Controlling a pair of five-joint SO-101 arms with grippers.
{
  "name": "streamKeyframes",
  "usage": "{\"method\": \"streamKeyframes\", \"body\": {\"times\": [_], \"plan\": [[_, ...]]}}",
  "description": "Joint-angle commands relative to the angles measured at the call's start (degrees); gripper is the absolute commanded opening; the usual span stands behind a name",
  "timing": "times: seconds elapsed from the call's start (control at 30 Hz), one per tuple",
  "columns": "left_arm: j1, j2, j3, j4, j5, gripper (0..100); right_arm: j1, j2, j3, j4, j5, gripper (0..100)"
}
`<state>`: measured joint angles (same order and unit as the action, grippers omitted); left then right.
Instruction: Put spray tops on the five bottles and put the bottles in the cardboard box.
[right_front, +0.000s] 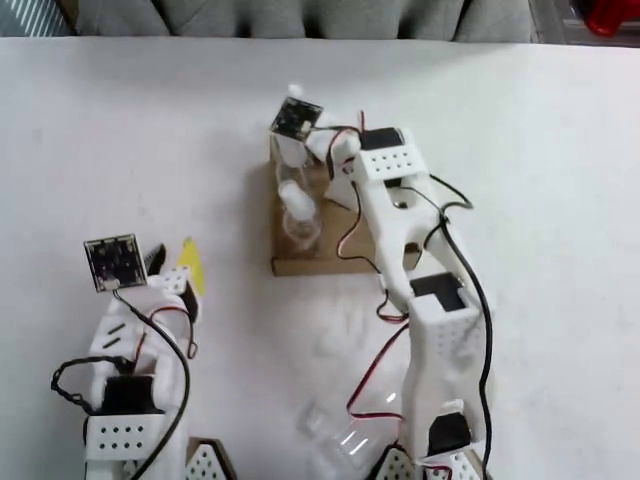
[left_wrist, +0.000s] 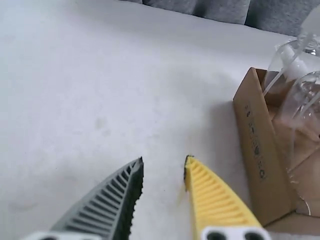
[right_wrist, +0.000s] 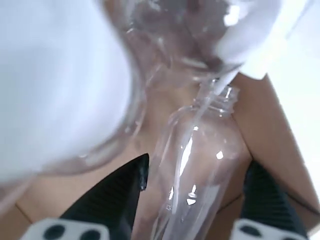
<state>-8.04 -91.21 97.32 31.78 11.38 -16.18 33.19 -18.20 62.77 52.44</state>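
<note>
High view: cardboard box (right_front: 300, 265) at centre of worktop (right_front: 120, 120), clear bottles (right_front: 298, 225) inside; right arm (right_front: 395, 200) over it; spare clear bottle (right_front: 330, 435) lying bottom centre.
Left wrist view: left gripper (left_wrist: 163, 167), lower centre, jaws spread above bare worktop.
Right wrist view: right gripper (right_wrist: 197, 170), jaws spread either side of an uncapped bottle (right_wrist: 200, 135) in the box.

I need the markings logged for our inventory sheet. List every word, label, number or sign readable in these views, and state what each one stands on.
Side wall of the cardboard box: a short column of small dark printed symbols, too small and blurred to read.
The clear bottles in the box: no label or print can be seen on them.
No text in these views can be read and quoted.
</note>
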Motion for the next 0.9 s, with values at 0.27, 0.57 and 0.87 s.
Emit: {"method": "streamKeyframes", "body": {"times": [0.27,0.57,0.87], "plan": [[-0.66,0.66,-0.44,-1.85,0.79,14,0.57,2.59,-4.66,3.47,0.18,1.5],[-0.66,0.66,-0.44,-1.93,0.79,14,1.1,1.63,-5.01,3.47,-0.97,1.6],[-0.66,0.66,-0.44,-1.93,0.79,14,3.21,-1.71,-7.47,3.82,-12.48,1.6]]}}
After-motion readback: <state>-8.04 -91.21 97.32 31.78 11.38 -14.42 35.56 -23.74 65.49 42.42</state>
